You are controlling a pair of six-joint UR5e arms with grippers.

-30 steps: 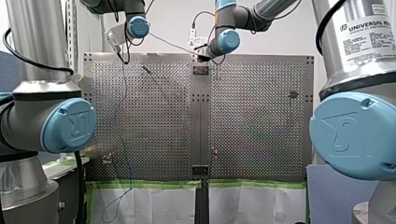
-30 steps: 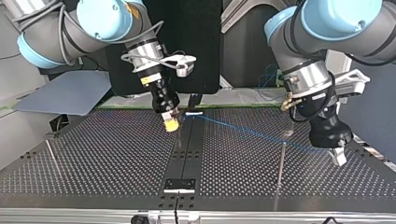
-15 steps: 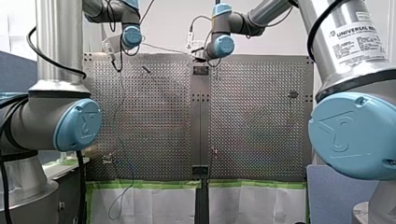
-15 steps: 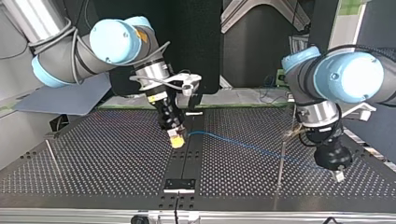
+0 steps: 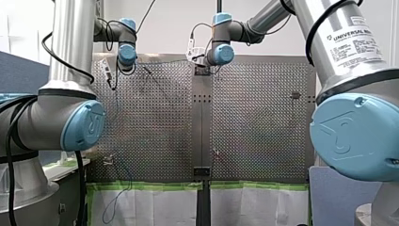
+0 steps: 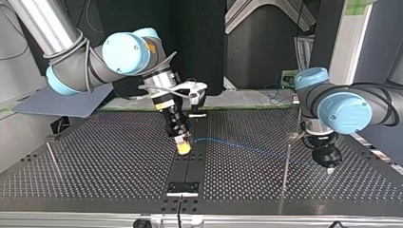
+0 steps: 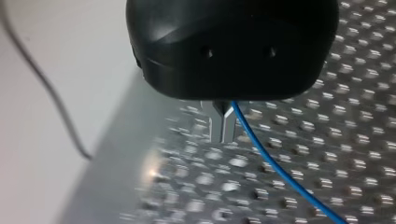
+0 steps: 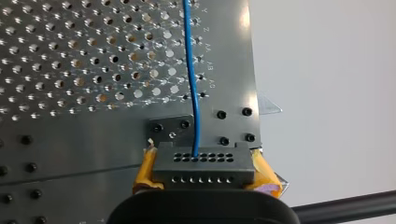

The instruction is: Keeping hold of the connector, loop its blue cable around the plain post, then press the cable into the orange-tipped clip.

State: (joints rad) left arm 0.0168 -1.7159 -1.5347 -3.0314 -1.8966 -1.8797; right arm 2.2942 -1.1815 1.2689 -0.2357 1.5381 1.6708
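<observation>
- Connector sits clenched between the yellow pads of my right gripper. It hangs well above the dark centre strip of the tabletop, so the hold that the task asks for is in place.
- Blue cable leaves one hole of the connector. In the top view it runs toward 3 o'clock in a nearly straight line to my left gripper, whose metal fingers are drawn together on it.
- Plain post stands at 9 o'clock of my left gripper in the top view. The cable passes close by its upper end, but I cannot tell whether they touch.
- No turn of cable shows around the post, so I judge the looping not yet done.
- Pressing the cable into the orange-tipped clip is also left. I cannot pick out that clip with certainty in any view.
- My right arm carries a label reading "UNIVERSAL R…" in the front view. The small print under it is too fine to read.
- Row letters along the tabletop's edge in the right wrist view appear to read Y, Z, AA, AB, AC.
</observation>
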